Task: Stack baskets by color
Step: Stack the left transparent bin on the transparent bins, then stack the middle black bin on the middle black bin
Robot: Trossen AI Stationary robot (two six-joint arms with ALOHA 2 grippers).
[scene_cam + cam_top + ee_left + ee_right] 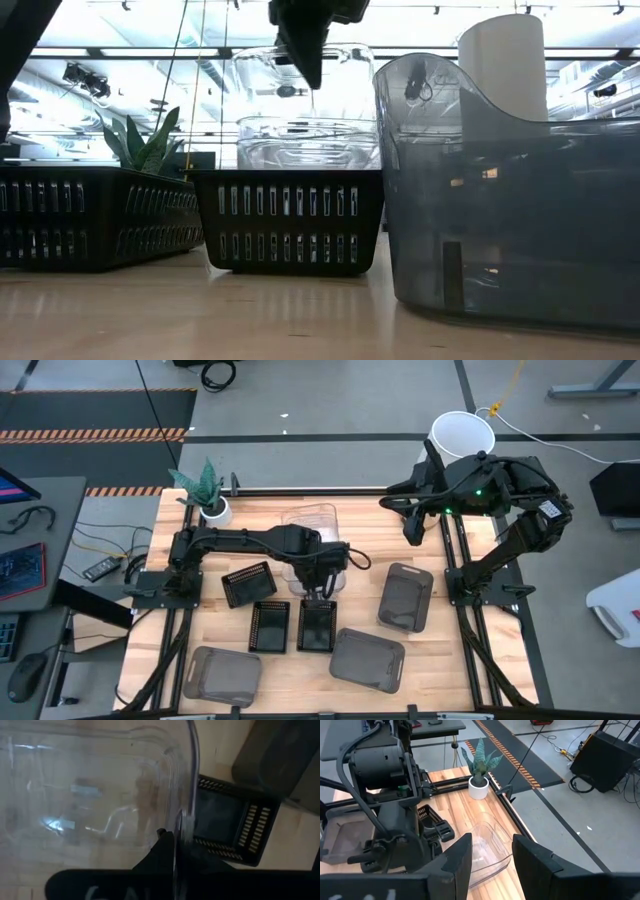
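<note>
both fingers of the left hand (320, 582) pinch a clear basket's (100, 790) rim; right hand (412, 520) released.

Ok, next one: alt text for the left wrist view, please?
The left gripper is shut on the rim of a clear plastic basket, which fills most of the picture. Past the rim, a small black slatted basket sits on the wooden table, with a dark grey basket beyond it.

Glossy clear plastic basket (100, 785); matt wooden table (450, 660).
</note>
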